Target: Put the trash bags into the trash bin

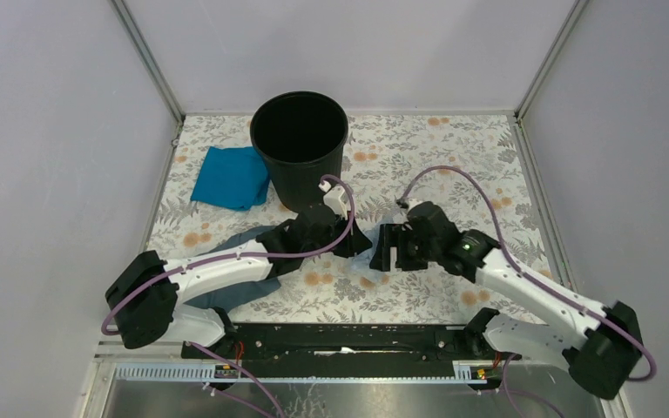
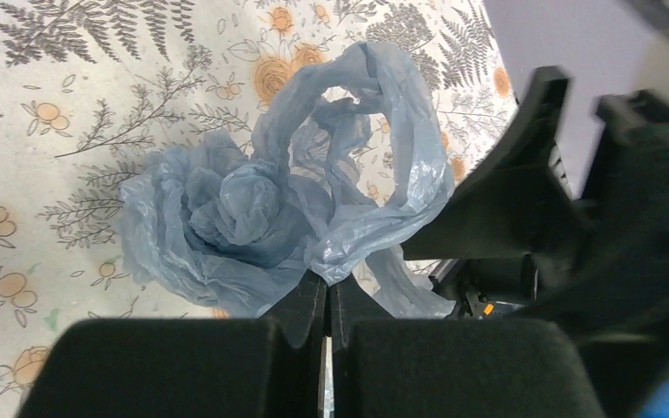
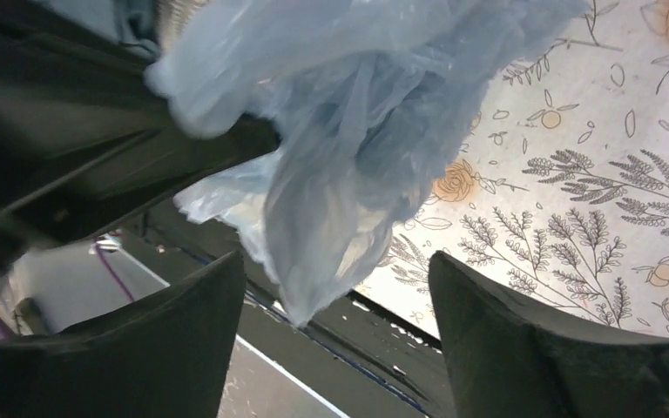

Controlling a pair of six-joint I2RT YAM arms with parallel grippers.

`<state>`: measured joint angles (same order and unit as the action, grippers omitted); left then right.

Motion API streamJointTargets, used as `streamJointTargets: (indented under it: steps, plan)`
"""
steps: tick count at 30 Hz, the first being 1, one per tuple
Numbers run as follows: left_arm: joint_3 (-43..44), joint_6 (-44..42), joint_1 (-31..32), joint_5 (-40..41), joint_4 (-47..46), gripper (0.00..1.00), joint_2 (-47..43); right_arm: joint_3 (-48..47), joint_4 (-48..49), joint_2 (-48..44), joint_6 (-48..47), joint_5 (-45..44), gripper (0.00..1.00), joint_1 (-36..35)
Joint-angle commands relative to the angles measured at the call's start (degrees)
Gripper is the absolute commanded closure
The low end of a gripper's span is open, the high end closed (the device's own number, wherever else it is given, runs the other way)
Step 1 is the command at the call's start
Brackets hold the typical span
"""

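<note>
The trash bag [image 2: 261, 200] is a crumpled pale blue plastic bag. My left gripper [image 2: 329, 283] is shut on a fold of it, near the middle front of the table [image 1: 357, 244]. In the top view only a bit of the bag [image 1: 362, 260] shows between the two grippers. My right gripper [image 1: 381, 248] faces the left one; in its wrist view its jaws [image 3: 335, 287] stand wide open with a loose end of the bag [image 3: 340, 157] hanging between them, touching neither finger. The black trash bin [image 1: 299, 148] stands upright and looks empty at the back, behind the left gripper.
A bright teal folded cloth [image 1: 231, 177] lies left of the bin. A dull grey-blue cloth [image 1: 253, 292] lies under the left arm near the front edge. The floral tablecloth [image 1: 453, 165] covers the table, with walls on three sides.
</note>
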<state>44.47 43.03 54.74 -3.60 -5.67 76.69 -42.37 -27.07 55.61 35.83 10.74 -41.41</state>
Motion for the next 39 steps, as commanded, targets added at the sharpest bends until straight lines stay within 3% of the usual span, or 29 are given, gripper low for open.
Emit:
streamJointTargets:
  steps: [1,5,8,9,14,18,21,25,28,31,33,39]
  plan:
    - [-0.2,2.1,-0.4,-2.2,-4.6,1.0,0.1,-4.9,-0.2,7.5,-1.6,-9.9,0.23,-2.8]
    - [-1.4,2.0,-0.8,0.6,-2.2,1.0,-2.9,-3.7,-2.6,5.0,-1.2,-22.2,0.38,-3.2]
    - [-4.7,3.0,-1.8,2.6,-2.2,1.0,-6.5,0.7,-0.1,-2.7,-0.1,-26.1,0.81,-3.2]
    - [-6.1,3.7,-2.3,3.4,-2.2,1.0,-7.7,2.7,1.5,-5.3,0.6,-27.1,0.89,-3.1]
    - [-14.2,7.7,-6.0,3.4,-4.8,1.0,-15.1,8.7,4.2,-10.1,5.7,-25.0,1.0,-3.1]
    - [-19.9,9.3,-8.2,5.0,-7.4,1.0,-21.5,14.4,7.0,-11.2,10.9,-20.5,1.0,-3.1]
    - [-22.1,8.9,-8.8,3.2,-10.3,1.0,-23.7,16.8,11.0,-10.3,9.4,-14.4,0.82,-3.1]
    - [-22.6,8.1,-9.0,-1.4,-12.2,1.0,-22.3,10.7,7.9,-6.7,1.5,-11.0,0.59,-3.1]
    - [-23.9,8.6,-8.9,-3.6,-14.6,1.0,-21.9,3.2,2.5,-1.4,-3.5,-7.1,0.27,-3.0]
    - [-23.9,8.2,-9.0,-3.6,-13.6,1.0,-22.3,-3.5,-4.2,4.8,-6.6,-10.4,0.04,-2.1]
    - [-24.2,8.0,-9.0,-3.5,-13.5,1.0,-22.6,-4.7,-3.0,7.8,-8.1,-8.4,0.0,-0.1]
    - [-24.3,7.9,-9.0,-3.8,-14.1,1.0,-22.8,-5.3,2.6,13.2,-9.1,0.7,0.08,1.9]
